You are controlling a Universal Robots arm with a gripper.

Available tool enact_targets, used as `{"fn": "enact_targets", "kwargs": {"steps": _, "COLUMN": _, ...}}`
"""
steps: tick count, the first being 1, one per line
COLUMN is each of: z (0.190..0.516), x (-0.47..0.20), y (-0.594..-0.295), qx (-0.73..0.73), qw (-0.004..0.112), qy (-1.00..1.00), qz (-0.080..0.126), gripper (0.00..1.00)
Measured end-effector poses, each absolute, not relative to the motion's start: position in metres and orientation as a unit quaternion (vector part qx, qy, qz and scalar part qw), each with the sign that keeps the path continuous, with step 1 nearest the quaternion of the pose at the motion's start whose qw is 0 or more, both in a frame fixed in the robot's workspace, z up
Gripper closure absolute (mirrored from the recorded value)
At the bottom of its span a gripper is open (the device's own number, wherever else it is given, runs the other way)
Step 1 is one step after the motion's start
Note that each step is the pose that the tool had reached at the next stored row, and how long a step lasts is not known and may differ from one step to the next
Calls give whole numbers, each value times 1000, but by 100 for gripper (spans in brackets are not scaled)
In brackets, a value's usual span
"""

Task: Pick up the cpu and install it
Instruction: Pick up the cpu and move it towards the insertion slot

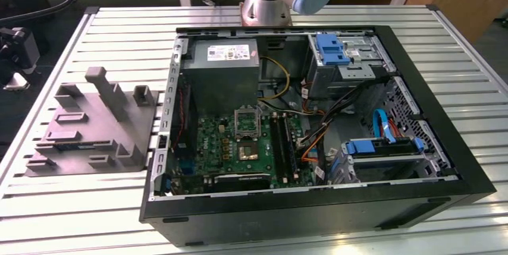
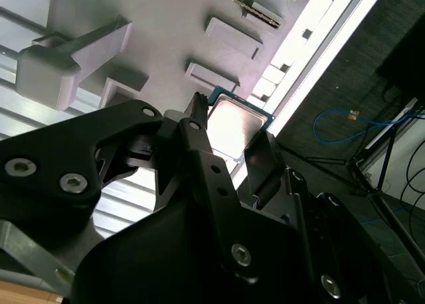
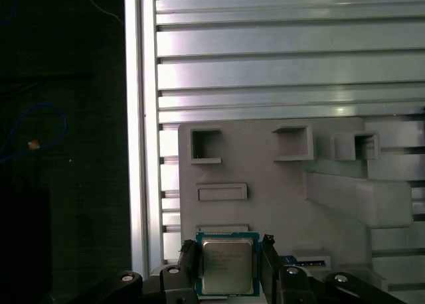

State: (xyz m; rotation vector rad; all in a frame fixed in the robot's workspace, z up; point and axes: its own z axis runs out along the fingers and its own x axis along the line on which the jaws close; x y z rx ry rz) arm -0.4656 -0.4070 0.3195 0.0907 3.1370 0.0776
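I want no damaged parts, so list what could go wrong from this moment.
1. The gripper holds the small flat silvery square cpu by two edges alone; it may slip or tilt.
2. It hangs near the slatted metal table's edge; a drop might land on the floor.

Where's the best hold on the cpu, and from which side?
Pinch two opposite edges, coming straight down over its metal top. The cpu is a thin flat square, level and face up, so only the rim offers purchase. The fingers pinch it so.
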Motion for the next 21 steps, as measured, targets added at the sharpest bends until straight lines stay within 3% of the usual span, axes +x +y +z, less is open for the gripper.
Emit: {"fn": "enact_targets", "kwargs": {"steps": 21, "z": 331, "x": -466, "y": -407, "qx": 29, "qw": 1, "qy": 999, "qz": 25, "gripper": 53}}
